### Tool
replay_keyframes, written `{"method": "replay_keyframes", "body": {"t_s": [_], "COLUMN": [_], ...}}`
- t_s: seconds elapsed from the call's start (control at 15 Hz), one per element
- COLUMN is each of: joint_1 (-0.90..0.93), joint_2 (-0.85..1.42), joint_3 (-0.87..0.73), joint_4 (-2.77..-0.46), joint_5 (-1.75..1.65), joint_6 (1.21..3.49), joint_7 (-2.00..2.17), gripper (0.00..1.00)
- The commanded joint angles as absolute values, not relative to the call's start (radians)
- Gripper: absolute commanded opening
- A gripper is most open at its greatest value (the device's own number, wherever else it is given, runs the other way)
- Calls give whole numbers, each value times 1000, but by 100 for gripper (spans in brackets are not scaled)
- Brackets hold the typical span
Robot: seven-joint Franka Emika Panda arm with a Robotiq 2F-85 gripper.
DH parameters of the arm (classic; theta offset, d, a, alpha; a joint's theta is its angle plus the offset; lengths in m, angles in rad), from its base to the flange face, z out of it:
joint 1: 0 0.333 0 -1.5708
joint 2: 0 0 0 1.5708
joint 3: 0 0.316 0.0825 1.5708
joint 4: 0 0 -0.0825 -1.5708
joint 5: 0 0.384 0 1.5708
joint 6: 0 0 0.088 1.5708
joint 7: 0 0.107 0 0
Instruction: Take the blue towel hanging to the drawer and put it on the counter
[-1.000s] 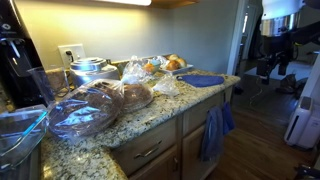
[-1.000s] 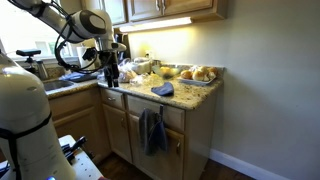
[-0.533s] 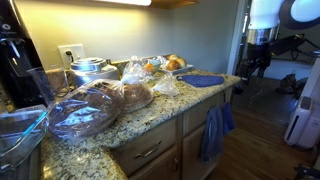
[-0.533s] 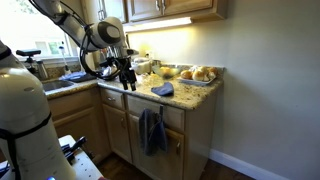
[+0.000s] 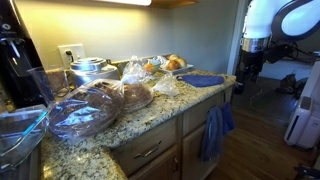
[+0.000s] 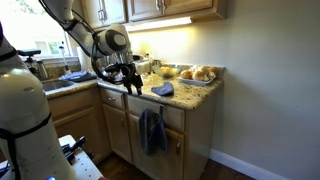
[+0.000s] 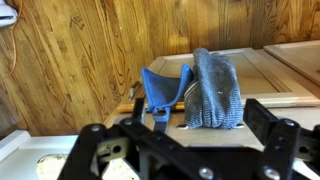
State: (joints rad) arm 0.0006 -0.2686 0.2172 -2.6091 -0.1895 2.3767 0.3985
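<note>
The soft, light, floppy slate-blue cloth towel (image 6: 151, 130), hung on the wide brown wooden drawer (image 6: 175, 117) under the front edge of the speckled stone worktop (image 6: 190, 92), is best pinched near its top by the spread-open, empty gripper (image 6: 128, 86).

blue towel (image 5: 212, 133): plain dusty slate-blue; in the wrist view, grey-blue with a fine woven fleck.
drawer (image 5: 193, 118): honey-brown wood.
bench (image 5: 150, 116): beige granite, speckled brown and black.
flat cloth (image 5: 203, 80): darker royal blue, no pattern.
hand (image 6: 130, 86): black.
arm (image 5: 262, 18): glossy white with dark joints.
floor (image 7: 80, 60): orange-brown boards with dark streaked grain.
wall (image 6: 255, 90): pale greyish beige, warmer yellow under the cabinet light.
</note>
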Motion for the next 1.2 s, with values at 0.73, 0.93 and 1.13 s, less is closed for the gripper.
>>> {"method": "replay_keyframes", "body": {"t_s": [0.73,0.93,1.13], "joint_1": [-52,-90,-130], "joint_2": [-244,-150,-68], "joint_3": [162,140,120], "joint_4": [-2810,-2791,-2785], "joint_5": [-350,-420,-484], "joint_6": [2776,2893,2981], "joint_7": [357,331,310], "gripper": [100,100,100]}}
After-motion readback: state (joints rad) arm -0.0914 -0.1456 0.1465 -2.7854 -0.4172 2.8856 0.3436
